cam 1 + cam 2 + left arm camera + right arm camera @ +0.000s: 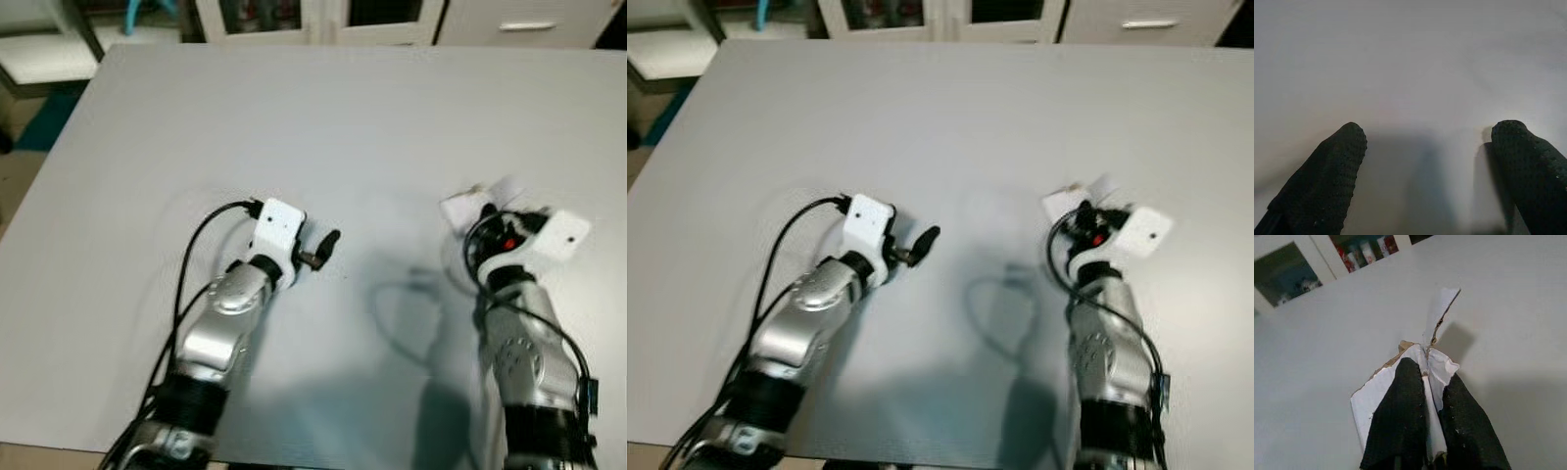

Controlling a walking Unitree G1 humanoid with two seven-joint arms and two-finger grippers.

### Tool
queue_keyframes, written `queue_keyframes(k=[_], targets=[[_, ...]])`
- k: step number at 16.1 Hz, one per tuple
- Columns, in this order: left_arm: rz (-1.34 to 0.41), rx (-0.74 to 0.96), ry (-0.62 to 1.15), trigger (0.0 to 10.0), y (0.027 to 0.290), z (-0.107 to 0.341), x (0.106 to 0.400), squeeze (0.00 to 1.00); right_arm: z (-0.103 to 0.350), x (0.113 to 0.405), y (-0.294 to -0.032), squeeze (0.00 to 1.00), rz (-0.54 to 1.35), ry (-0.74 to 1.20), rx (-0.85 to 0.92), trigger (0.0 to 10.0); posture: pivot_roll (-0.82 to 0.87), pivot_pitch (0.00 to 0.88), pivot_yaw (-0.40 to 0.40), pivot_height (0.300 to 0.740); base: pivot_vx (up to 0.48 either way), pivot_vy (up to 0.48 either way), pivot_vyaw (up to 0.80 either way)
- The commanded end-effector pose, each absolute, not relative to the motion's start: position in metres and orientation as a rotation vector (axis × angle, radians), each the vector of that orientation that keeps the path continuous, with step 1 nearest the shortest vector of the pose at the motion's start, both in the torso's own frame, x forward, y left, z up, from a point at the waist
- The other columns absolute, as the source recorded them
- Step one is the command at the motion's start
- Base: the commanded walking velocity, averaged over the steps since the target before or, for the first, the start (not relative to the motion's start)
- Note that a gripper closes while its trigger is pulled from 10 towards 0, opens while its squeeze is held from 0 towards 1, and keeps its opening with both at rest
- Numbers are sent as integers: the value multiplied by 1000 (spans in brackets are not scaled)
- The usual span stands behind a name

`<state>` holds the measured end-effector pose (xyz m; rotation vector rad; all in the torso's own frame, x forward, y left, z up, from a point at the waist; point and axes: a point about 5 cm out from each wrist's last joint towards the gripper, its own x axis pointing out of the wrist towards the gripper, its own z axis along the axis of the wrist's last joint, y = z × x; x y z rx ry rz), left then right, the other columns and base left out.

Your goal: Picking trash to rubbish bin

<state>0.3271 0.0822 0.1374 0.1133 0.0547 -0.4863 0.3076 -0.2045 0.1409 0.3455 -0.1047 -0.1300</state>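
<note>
A torn scrap of white cardboard [1400,377] with brown ragged edges is pinched between the two black fingers [1400,401] of my right gripper [1425,382], which is shut on it. From the head it shows as a white piece [468,207] just above the right wrist, over the right part of the grey table [294,127]. My left gripper [1430,147] hovers low over bare table, open, with nothing between its fingertips [1337,161]. In the left eye view one finger of the left gripper [326,245] pokes out to the right of its white wrist block.
Cabinets with glass doors [265,18] and a white drawer front [524,22] stand beyond the table's far edge. Floor shows off the table's left side [29,147]. Black cables loop along both forearms.
</note>
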Motion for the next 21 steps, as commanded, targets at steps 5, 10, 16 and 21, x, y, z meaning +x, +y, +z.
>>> queue_keyframes(k=[5, 10, 16, 21], targets=[[-380, 67, 56, 10000, 84, 127, 337, 0, 163, 283, -198, 0, -116, -165, 150, 10000, 130, 135, -18, 740, 0, 0, 0], [-359, 95, -46, 10000, 85, 139, 341, 0, 167, 255, -191, 0, -130, -174, 92, 10000, 90, 117, -9, 740, 0, 0, 0], [-301, 138, -136, 10000, 90, 154, 346, 0, 161, 242, -191, 0, -158, -129, 87, 10000, 81, 105, -19, 740, 0, 0, 633], [-255, 172, -135, 10000, 102, 152, 347, 0, 162, 241, -191, 0, -166, -126, 76, 10000, 82, 105, -20, 740, 0, 0, 800]])
